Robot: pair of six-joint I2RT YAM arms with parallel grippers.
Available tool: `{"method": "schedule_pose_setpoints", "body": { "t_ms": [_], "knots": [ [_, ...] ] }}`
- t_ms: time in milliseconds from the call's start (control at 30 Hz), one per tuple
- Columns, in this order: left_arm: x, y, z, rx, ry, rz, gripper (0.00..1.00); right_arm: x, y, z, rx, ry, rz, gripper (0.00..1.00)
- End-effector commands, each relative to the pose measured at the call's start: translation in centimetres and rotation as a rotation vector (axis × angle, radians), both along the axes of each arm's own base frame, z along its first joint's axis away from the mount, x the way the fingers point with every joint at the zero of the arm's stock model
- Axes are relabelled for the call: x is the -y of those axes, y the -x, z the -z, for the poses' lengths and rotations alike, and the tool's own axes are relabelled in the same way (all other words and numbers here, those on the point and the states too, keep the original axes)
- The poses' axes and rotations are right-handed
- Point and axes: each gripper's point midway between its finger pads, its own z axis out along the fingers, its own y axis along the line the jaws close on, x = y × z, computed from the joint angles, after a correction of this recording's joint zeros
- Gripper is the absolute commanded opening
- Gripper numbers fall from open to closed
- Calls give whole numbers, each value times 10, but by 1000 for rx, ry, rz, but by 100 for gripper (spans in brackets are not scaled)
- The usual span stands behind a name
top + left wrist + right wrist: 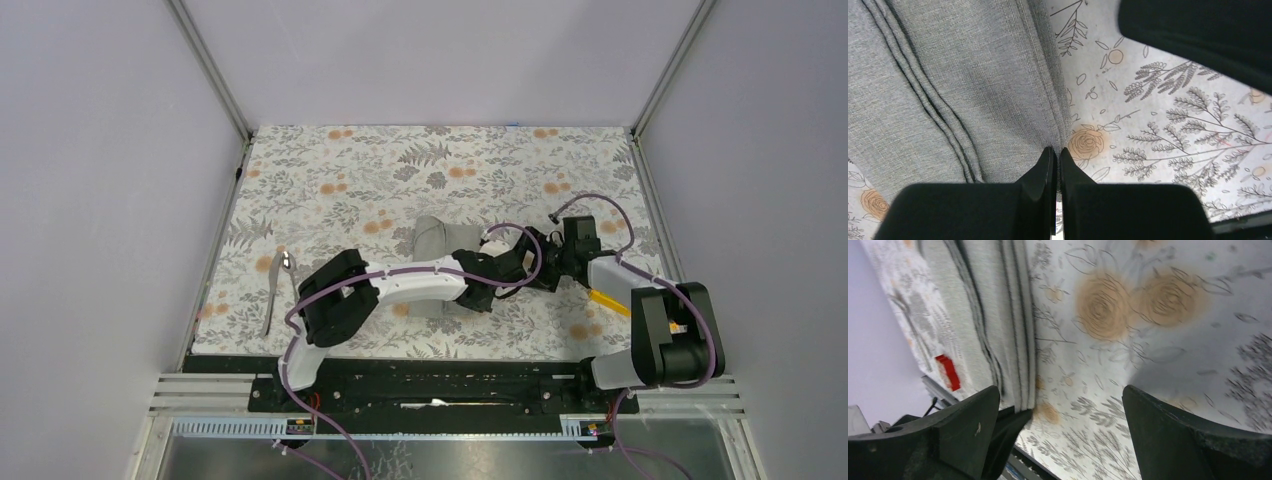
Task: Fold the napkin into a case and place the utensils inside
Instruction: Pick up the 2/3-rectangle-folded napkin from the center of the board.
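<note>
The napkin (pixel 437 243) lies mid-table as a folded grey cloth with several layers, partly hidden under my left arm. In the left wrist view the napkin (pixel 963 85) fills the left half. My left gripper (pixel 1057 150) is shut on its right edge, down at the table cover. My right gripper (pixel 1063 415) is open wide and empty, just right of the napkin's layered edge (pixel 1013 330), over bare cover. The utensils (pixel 277 290), a spoon and a thin handle, lie together at the far left, away from both grippers.
A floral table cover (pixel 400 170) covers the table. A long, thin yellow object (pixel 608 300) lies near the right arm's base. A small red toy (pixel 948 371) sits beyond the napkin in the right wrist view. Grey walls stand on three sides.
</note>
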Motion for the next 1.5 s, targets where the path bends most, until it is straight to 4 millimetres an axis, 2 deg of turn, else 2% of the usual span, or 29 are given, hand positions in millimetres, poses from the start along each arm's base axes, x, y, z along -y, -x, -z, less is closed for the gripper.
{"method": "schedule_pose_setpoints", "body": {
  "t_ms": [0,200,400,467,600,867,1200,1333,1467],
  "knots": [
    [14,3,-35,15,110,37,0,-22,-21,-19,84,-157,-38,100],
    [8,3,-48,36,141,29,0,-40,-33,-20,58,-291,-67,100],
    [0,7,-55,31,153,33,0,-60,-38,-6,16,-333,-85,98],
    [-1,8,-56,31,158,37,0,-65,-42,-2,11,-339,-79,95],
    [-3,9,-58,25,163,42,0,-67,-56,7,1,-340,-52,77],
    [-1,11,-60,14,181,48,0,-70,-81,11,21,-344,-24,70],
    [7,13,-61,1,219,61,0,-70,-89,17,30,-343,-16,58],
    [12,15,-60,-12,239,68,0,-68,-93,14,50,-326,-3,51],
    [14,15,-62,-10,253,68,0,-68,-97,11,62,-319,-7,37]
  ]
}}
